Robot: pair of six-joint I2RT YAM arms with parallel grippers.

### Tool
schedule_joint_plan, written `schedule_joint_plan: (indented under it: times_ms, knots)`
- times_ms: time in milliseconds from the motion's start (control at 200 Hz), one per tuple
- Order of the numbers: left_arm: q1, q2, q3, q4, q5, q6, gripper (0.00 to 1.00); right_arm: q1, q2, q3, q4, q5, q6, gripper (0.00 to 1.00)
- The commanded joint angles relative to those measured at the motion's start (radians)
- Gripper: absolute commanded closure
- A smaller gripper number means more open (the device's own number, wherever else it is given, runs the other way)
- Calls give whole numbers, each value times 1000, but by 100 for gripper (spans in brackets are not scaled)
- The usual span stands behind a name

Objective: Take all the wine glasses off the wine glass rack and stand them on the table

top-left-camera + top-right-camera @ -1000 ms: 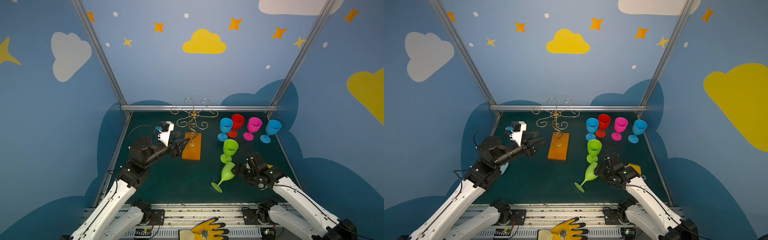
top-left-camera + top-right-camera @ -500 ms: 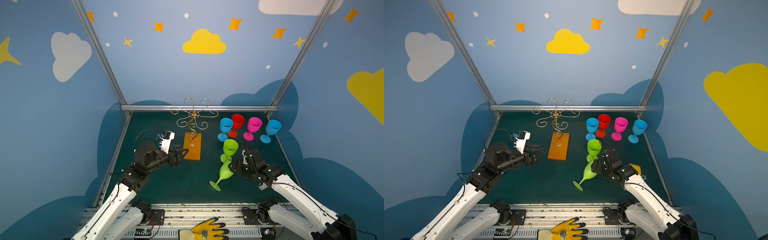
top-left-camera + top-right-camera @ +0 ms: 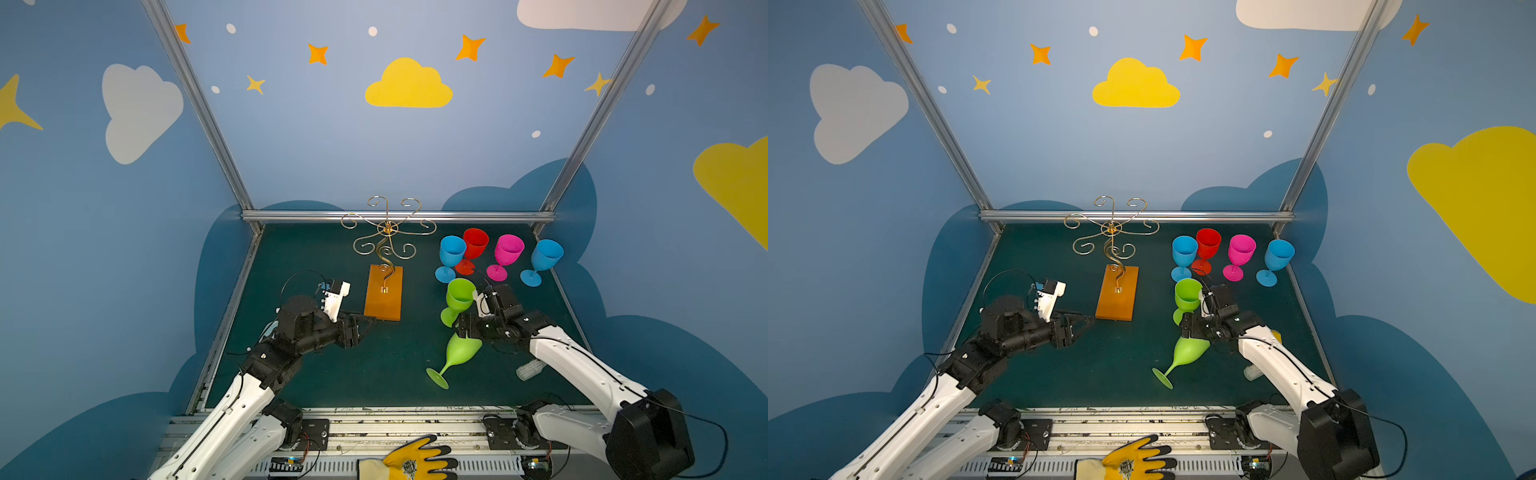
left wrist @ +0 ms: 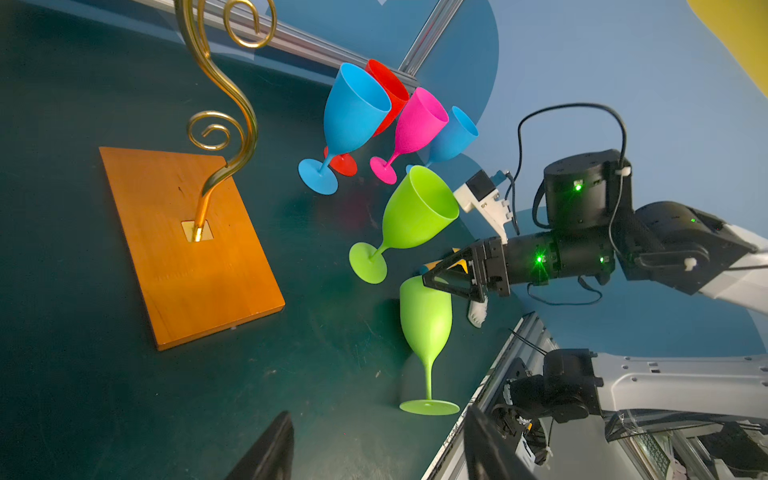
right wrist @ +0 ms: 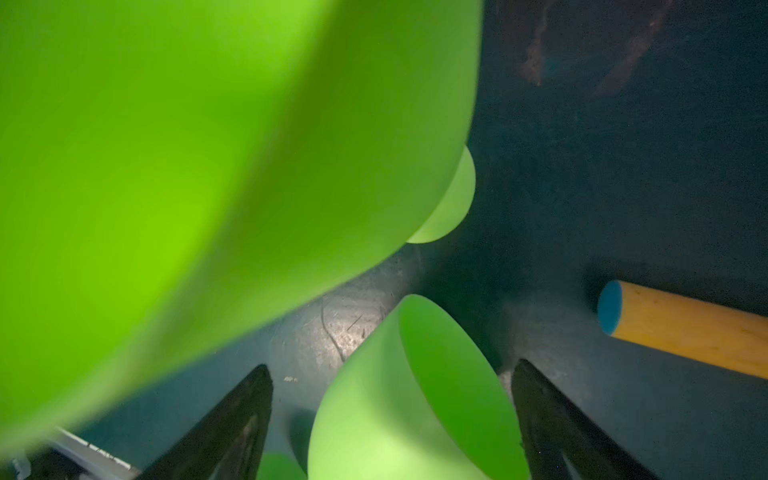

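Right wrist view: your right tool (image 5: pixel 390 365) is spread around the bowl of the lying glass (image 5: pixel 374 424), off the rack (image 3: pixel 386 232), near right on the tabletop (image 3: pixel 374 374). Your left tool (image 4: pixel 378 411) is spread, empty. Swing far and you could topple the upright green glass (image 3: pixel 459 293) just beside; open room lies left, toward the rack's base.

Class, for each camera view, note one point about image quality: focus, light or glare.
Right wrist view: the upright green glass is a close, blurred mass, while the lying green glass is sharper. Left wrist view: sharp, with a bright sheen on the wine glass rack's wooden base. Both top views: evenly lit and sharp.
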Motion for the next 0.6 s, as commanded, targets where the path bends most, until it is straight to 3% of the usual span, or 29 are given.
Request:
schedule_joint_plan:
  times_ms: [0, 165, 280, 596]
  knots:
    - [-3, -19, -13, -27, 21, -9, 36, 1, 58, 41, -84, -123, -9, 12]
    - [-5, -24, 2, -42, 20, 0, 36, 25, 158, 89, -173, -238, 12, 17]
    - [-4, -26, 7, -50, 19, 5, 36, 64, 135, 85, -178, -182, 29, 18]
    - [-3, -21, 15, -41, 15, 14, 36, 48, 85, 130, -272, -90, 60, 16]
